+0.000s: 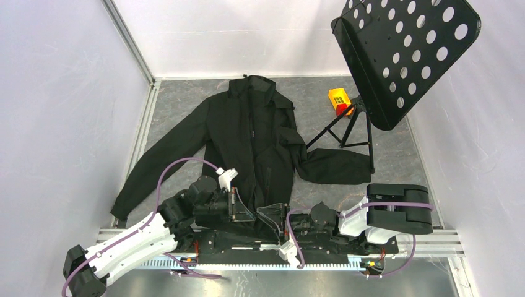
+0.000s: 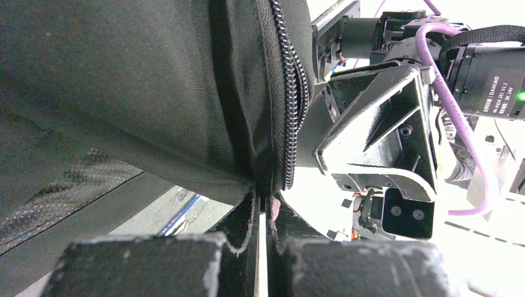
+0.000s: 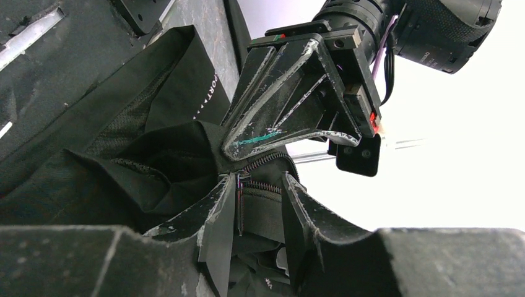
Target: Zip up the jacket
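Item: jacket (image 1: 247,133), black, long-sleeved, laid flat and front up on the grey table (image 1: 186,99). Its collar is at the end farthest from the fingers, its hem lies at the fingers, and both sleeves spread outward and away from them. At the hem, left gripper (image 2: 263,207): fingers together, clamped on the bottom edge of the jacket front at the foot of the zipper (image 2: 290,105). The cloth rises out of the pinch, and the zipper teeth run up and away from just above the fingertips. Beside it, right gripper (image 3: 260,185): tip facing tip with the left gripper over the hem. Its fingers stand partly apart with a fold of the zipper end between them, and a short row of teeth crosses the gap near the tips. Whether the pads press the cloth cannot be told. Loose folds of the jacket bunch below and to one side of the right fingers. Other contents: music stand (image 1: 405,52), black, perforated, on a tripod, well beyond the right fingers toward the far side of the table, with one sleeve end lying close to its feet. Small orange and yellow block (image 1: 338,99), near the stand's base, well apart from both grippers.
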Motion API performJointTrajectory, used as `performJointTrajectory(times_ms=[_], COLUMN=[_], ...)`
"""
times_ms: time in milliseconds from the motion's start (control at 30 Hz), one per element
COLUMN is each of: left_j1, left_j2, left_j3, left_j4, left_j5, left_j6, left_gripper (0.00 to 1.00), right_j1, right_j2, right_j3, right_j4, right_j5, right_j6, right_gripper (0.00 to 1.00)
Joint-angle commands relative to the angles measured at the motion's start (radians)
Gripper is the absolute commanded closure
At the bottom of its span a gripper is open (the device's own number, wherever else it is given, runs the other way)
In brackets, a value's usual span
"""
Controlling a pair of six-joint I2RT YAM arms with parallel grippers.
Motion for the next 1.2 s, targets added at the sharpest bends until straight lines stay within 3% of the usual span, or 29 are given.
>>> performJointTrajectory(times_ms=[0,367,433,500,733,933,1167], left_j1=[-0.001,0.0,-0.001,0.0,-0.001,-0.002,-0.008], left_j2=[-0.003,0.004,0.011,0.018,0.059,0.128,0.144], left_j3=[0.013,0.017,0.02,0.021,0.041,0.055,0.069], left_j4=[0.008,0.005,0.0,0.0,-0.052,-0.151,-0.198], left_j5=[0.056,0.057,0.057,0.057,0.033,-0.006,-0.046], left_j6=[-0.038,-0.038,-0.034,-0.033,-0.001,0.054,0.065], left_gripper=[0.98,0.98,0.98,0.98,0.98,0.98,0.98], right_j1=[0.008,0.008,0.008,0.008,0.008,0.003,-0.049], right_j2=[0.02,0.013,0.005,-0.003,-0.061,-0.055,-0.082], right_j3=[0.004,0.024,0.032,0.042,0.127,0.265,0.351], right_j4=[0.063,0.019,-0.005,-0.033,-0.21,-0.351,-0.543], right_j5=[0.025,0.038,0.033,0.035,0.136,0.493,0.664], right_j6=[0.026,0.03,0.033,0.039,0.215,0.405,0.517], right_gripper=[0.62,0.82,0.87,0.99,1.0,1.0,1.0])
